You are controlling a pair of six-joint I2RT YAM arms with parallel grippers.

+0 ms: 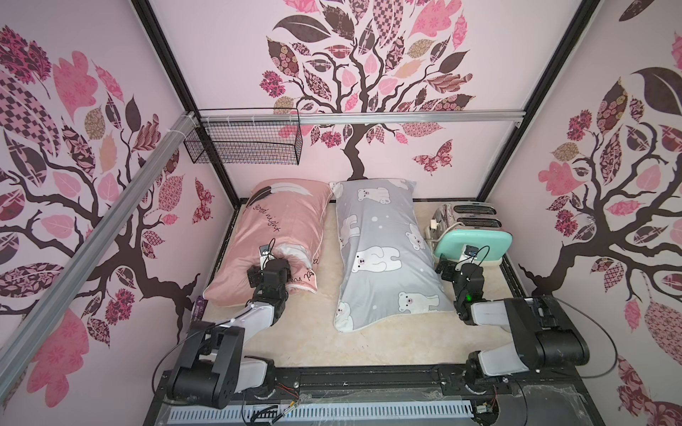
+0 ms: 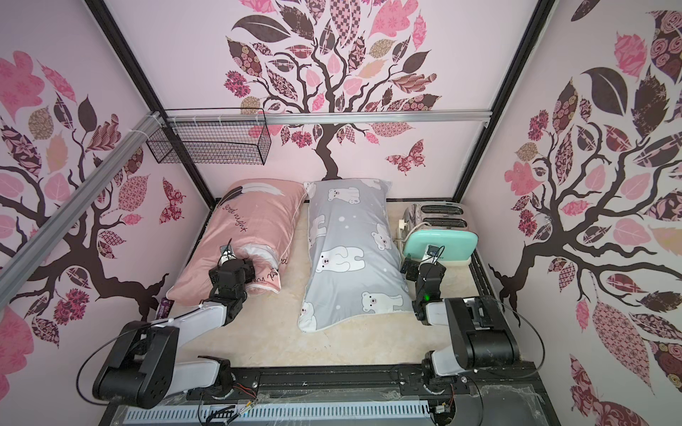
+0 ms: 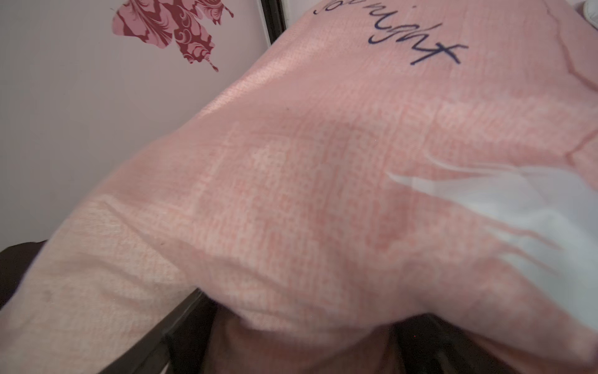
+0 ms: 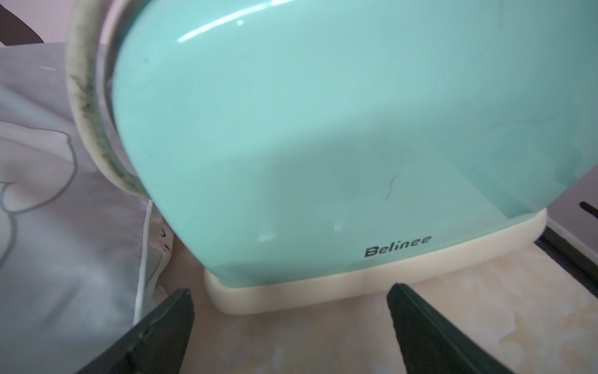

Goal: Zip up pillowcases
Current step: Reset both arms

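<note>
Jaws of left gripper (image 3: 304, 323) spread wide, pressed into near end of dusty-pink stuffed fabric pillowcase (image 1: 284, 221) with "good night" script. Pink cloth bulges over both fingers, no pinch visible. Jaws of right gripper (image 4: 289, 291) splayed, empty, low over beige marbled tabletop (image 1: 369, 343), facing mint-green glossy toaster (image 4: 323, 129). Mid-table lies grey polar-bear fabric pillowcase (image 1: 383, 250), between pink one and toaster.

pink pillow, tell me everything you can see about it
The pink pillow is a plump, stuffed rectangle of woven-looking fabric, printed with white and dark feathers and dark "good night" script. It lies flat on the beige table, touching the grey pillow at its far right corner. Its near end is rumpled, where the left gripper touches it. No zip shows.
</note>
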